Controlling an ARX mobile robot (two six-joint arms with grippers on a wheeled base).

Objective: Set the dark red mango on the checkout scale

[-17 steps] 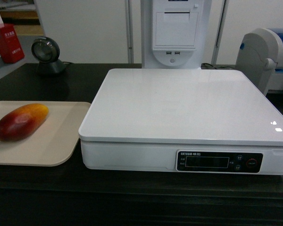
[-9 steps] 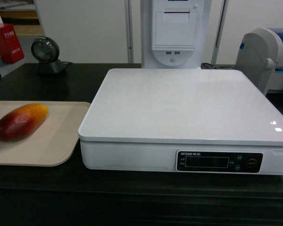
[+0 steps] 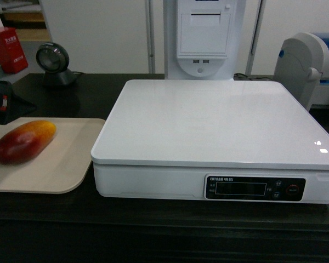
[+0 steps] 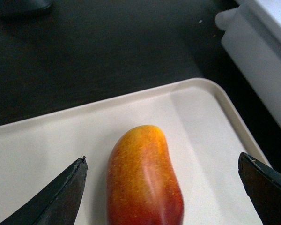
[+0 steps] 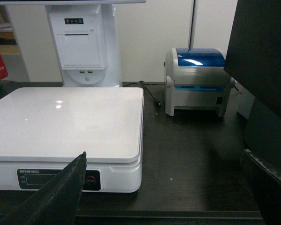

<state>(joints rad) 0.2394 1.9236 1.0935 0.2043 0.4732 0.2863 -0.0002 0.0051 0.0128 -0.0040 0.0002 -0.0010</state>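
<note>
One dark red mango [image 3: 23, 142] lies on the beige tray [image 3: 60, 170], just left of the bare scale [image 3: 214, 123] on the checkout [image 3: 153, 230]. Left gripper [image 4: 164, 164] approaches wide open above and behind it, touching nothing; right gripper [image 5: 164, 161] gapes empty near the scale's front.

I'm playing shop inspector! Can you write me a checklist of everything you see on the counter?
Surface: dark counter, bare at the front.
Job's things: mango lying on a beige tray; white scale beside the tray, nothing on top.
Clutter: round black gadget, red box.
Grippers: left gripper open, above and behind the mango, not touching; right gripper open, holding nothing.
Cables: black cable by the label printer.
Surroundings: white receipt machine, white wall.
</note>
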